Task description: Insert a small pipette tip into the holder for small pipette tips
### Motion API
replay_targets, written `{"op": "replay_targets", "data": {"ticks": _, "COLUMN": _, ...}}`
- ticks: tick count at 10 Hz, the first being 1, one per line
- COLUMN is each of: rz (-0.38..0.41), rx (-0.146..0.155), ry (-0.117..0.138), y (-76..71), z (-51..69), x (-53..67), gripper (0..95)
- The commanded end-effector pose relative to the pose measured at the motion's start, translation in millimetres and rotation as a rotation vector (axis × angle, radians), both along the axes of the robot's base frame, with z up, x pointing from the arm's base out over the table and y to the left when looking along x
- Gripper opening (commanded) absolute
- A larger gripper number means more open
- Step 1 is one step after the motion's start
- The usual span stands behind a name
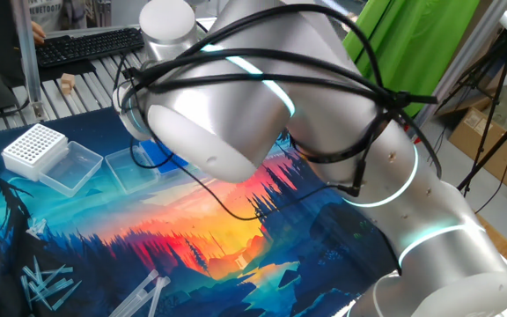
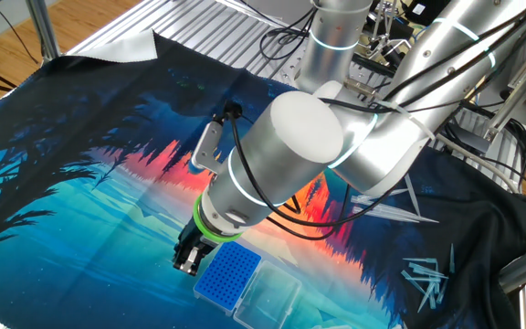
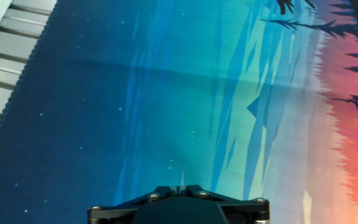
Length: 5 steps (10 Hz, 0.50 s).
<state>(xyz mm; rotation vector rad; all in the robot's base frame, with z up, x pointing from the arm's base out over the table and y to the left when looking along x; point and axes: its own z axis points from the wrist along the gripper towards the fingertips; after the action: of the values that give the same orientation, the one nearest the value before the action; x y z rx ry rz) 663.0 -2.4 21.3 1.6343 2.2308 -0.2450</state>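
Note:
The blue holder for small pipette tips (image 2: 229, 275) lies on the mat near the front edge, with its clear lid (image 2: 268, 298) open beside it. In one fixed view only a bit of it (image 1: 154, 157) shows behind the arm. My gripper (image 2: 186, 262) points down just left of the holder, close above the mat. In the hand view the gripper (image 3: 180, 186) has its jaws pressed together, with a thin pale sliver between them, the small pipette tip (image 3: 180, 181). The holder is out of the hand view.
A bigger white gridded rack (image 1: 33, 145) with a clear lid (image 1: 73, 168) stands at the mat's far left. Loose tips lie scattered on the mat (image 1: 47, 282) (image 2: 426, 274). The arm's body (image 1: 236, 106) blocks much of one fixed view. A slatted metal table edge (image 3: 5, 56) borders the mat.

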Motion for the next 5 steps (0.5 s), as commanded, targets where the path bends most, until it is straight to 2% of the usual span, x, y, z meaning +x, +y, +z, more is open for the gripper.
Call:
{"op": "replay_targets", "data": {"ticks": 1, "rz": 0.006, "rx": -0.022, "ry": -0.011, "y": -0.6, "z": -1.0, "x": 0.5, "gripper": 0.0}}
{"op": "replay_targets", "data": {"ticks": 5, "rz": 0.017, "rx": -0.045, "ry": -0.023, "y": -2.6, "z": -4.5, "x": 1.3, "gripper": 0.0}}
